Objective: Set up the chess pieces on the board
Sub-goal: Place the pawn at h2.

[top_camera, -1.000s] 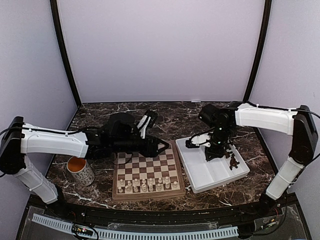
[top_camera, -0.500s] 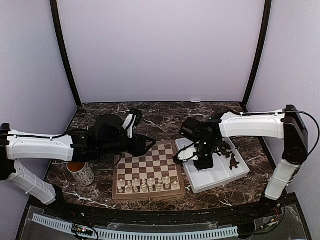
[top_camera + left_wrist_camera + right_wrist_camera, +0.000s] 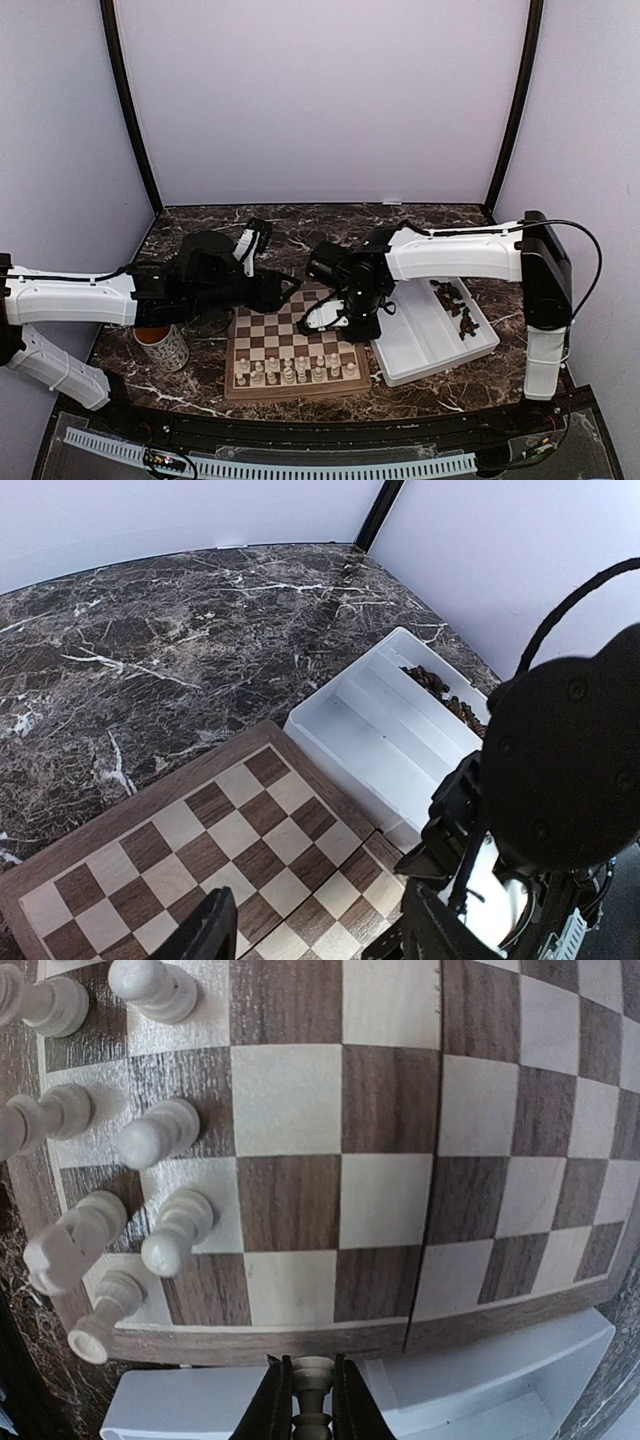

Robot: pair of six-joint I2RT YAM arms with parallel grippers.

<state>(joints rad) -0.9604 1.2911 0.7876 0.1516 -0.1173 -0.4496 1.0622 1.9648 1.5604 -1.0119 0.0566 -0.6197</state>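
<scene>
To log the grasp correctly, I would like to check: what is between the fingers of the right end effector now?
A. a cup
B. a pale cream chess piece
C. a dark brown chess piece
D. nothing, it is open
B: the right wrist view shows the right end effector shut on a pale cream chess piece, near the chessboard border.

No word, label, brand or number can be read in any view. Cup (image 3: 163,347) beside the board (image 3: 281,336) has dark marks on its side, too small to read.
</scene>
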